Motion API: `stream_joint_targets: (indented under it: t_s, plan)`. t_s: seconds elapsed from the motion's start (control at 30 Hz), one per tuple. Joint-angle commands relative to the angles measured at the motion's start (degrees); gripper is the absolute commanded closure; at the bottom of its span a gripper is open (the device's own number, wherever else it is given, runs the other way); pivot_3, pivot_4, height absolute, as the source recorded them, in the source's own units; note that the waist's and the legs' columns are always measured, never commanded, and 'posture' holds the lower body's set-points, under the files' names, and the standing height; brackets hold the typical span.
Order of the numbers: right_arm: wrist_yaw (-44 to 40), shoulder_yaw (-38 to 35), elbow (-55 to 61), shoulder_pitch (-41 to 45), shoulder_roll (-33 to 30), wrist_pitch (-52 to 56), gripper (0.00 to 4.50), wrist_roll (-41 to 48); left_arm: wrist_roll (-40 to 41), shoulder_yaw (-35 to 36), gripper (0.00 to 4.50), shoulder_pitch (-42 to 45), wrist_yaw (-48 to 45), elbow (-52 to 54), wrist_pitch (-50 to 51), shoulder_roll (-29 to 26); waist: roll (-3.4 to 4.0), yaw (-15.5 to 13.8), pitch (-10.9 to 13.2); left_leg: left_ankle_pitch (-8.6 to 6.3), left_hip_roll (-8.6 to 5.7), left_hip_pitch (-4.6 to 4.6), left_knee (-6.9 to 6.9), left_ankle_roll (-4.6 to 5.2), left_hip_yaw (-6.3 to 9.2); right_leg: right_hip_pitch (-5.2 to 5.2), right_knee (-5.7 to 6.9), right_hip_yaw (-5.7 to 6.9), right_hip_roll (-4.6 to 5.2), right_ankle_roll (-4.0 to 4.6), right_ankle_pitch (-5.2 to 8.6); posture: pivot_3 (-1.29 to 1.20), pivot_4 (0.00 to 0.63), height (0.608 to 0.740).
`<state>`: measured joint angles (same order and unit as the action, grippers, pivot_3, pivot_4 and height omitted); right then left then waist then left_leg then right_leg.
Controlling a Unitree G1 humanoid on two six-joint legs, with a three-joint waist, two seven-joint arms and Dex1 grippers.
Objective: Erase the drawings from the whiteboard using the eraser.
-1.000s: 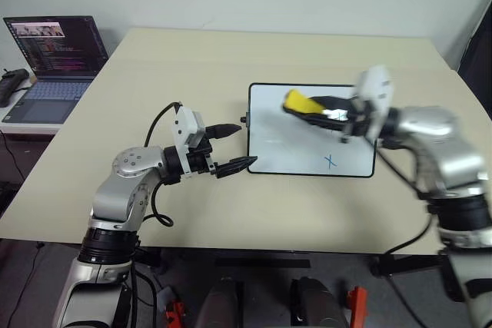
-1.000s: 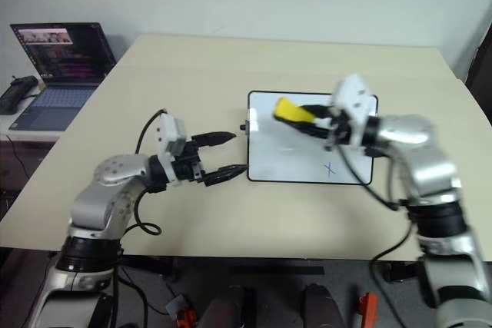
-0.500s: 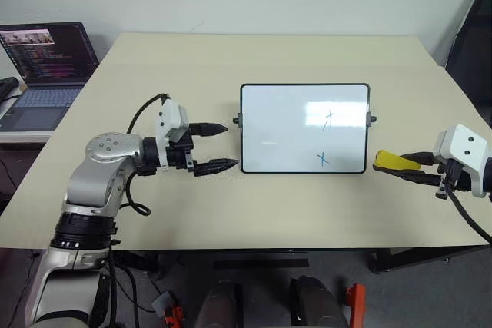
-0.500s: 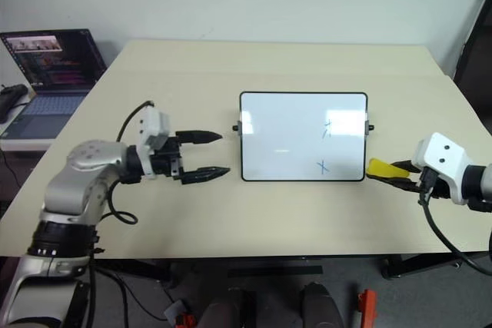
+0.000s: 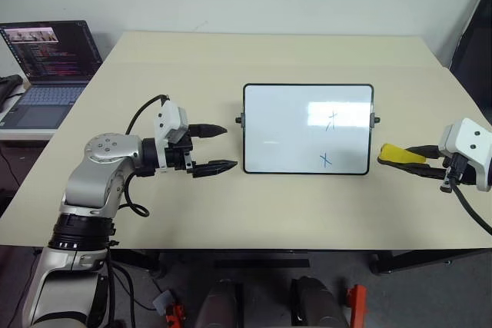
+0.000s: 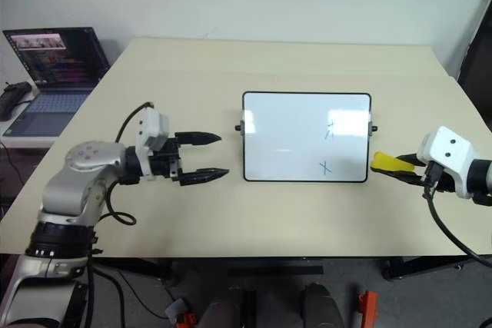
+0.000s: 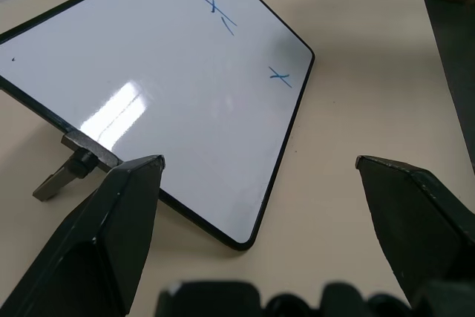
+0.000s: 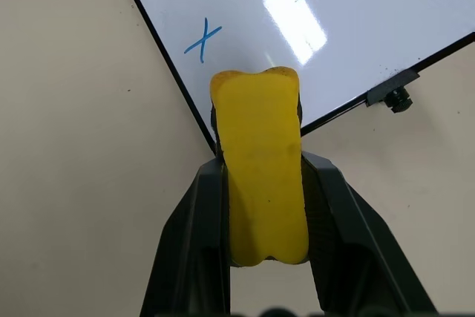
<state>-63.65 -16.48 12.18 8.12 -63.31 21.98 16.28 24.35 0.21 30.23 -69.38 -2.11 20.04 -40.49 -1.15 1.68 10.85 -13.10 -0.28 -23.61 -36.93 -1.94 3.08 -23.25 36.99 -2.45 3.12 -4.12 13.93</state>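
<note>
My right pincer [image 5: 419,160] is clamped on the yellow eraser [image 5: 397,154], which sticks out past the fingertips toward the whiteboard [image 5: 307,128] and sits just off the board's right edge, beside its lower right corner, apart from the frame. My left pincer [image 5: 217,147] stands wide with nothing between its fingers, just off the board's left edge and not touching it. The board lies flat near the middle of the beige worktop [image 5: 269,59]. Two drawings show on its right half: a blue x [image 5: 326,160] low down and a cross-like scribble [image 5: 331,120] above it. A laptop [image 5: 48,63] sits on a side table far to my left.
</note>
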Motion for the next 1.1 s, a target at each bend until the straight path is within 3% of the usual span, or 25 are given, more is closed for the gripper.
stream_joint_targets:
  t_s: [0.03, 0.33, 0.43, 0.6, 0.77, 1.1]
  plan:
    - [0.3, 0.1, 0.4, 1.7, -0.8, -1.0, 3.54, -0.1, 0.2, 0.2, 0.0, 0.4, 0.1, 2.3, 0.0, -0.4, 0.0, 0.0, 0.0, 0.0, 0.0, 0.0, 0.0, 0.0, 0.0, 0.0, 0.0, 0.0, 0.0, 0.0, 0.0, 0.0, 0.15, 0.74]
    - [1.1, 0.4, 1.4, 3.7, 0.5, -0.3, 3.54, 1.6, 0.2, 0.1, 0.0, 0.8, 0.0, 2.0, 0.0, -0.1, 0.0, 0.0, 0.0, 0.0, 0.0, 0.0, -0.01, 0.0, 0.01, 0.0, 0.02, 0.0, 0.0, 0.01, -0.01, 0.0, 0.15, 0.74]
    - [4.8, 2.2, 2.0, 8.5, 5.1, -1.2, 3.54, 2.6, 0.1, -0.3, 0.0, 0.7, -0.1, 1.7, -0.2, 0.2, 0.0, 0.2, 0.0, 0.0, 0.01, 0.02, -0.02, 0.0, 0.0, 0.0, 0.05, -0.01, 0.0, 0.01, -0.01, 0.0, 0.15, 0.74]
    - [16.5, 8.0, 1.1, 12.5, 21.2, -3.8, 3.54, -0.2, 0.4, -1.7, 0.0, -0.4, 0.7, 3.1, 0.3, 2.5, -0.06, 0.2, 0.0, 0.01, 0.05, 0.17, 0.0, -0.01, 0.0, 0.08, 0.13, -0.03, -0.06, 0.03, -0.01, 0.0, 0.15, 0.74]
    - [21.0, 11.3, -3.7, 10.7, 25.1, -10.2, 3.54, -6.5, 1.2, -2.1, 0.0, -2.1, 1.4, 5.3, 1.8, 3.2, -0.04, -0.3, 0.0, 0.01, -0.08, 0.01, -0.02, -0.02, 0.03, 0.0, 0.12, -0.01, 0.06, -0.01, -0.05, 0.0, 0.15, 0.74]
    - [21.0, 15.5, -13.6, 12.6, 28.1, -18.6, 3.54, -9.8, 0.8, -2.3, 0.0, -1.0, 0.8, 4.2, 1.4, 3.1, -0.04, 0.1, 0.0, 0.01, -0.04, 0.08, -0.02, -0.01, 0.01, 0.01, 0.16, -0.03, 0.01, 0.01, -0.06, 0.0, 0.15, 0.74]
